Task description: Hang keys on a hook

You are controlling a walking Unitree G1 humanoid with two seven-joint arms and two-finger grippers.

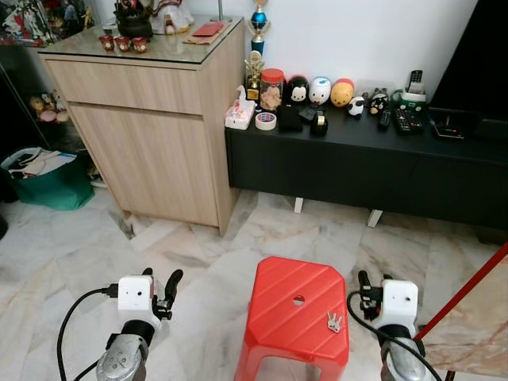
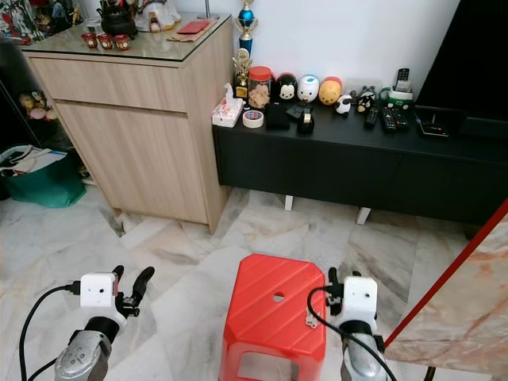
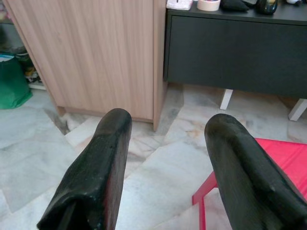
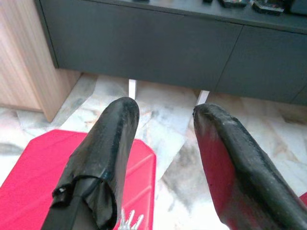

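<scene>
Keys (image 1: 334,321) lie flat on the right edge of a red plastic stool (image 1: 295,313) that stands on a pale marble floor (image 1: 198,262), just beside the right gripper. Far left, a green bag (image 1: 48,178) sits on the floor next to a tall light-wood cabinet (image 1: 151,119) whose glass top carries small red cups (image 1: 123,42) and ornaments. The left gripper (image 3: 163,158) is held high over the floor left of the stool, its two black fingers spread wide with nothing between them. Right of the wooden cabinet a long black sideboard (image 1: 357,171) runs along the white wall, holding a roll of tape (image 1: 266,121), a jar (image 1: 271,87), round toy figures (image 1: 319,90) and remote controls (image 1: 406,119). The right gripper (image 4: 165,158) hovers at the stool's right side, fingers apart and empty.
</scene>
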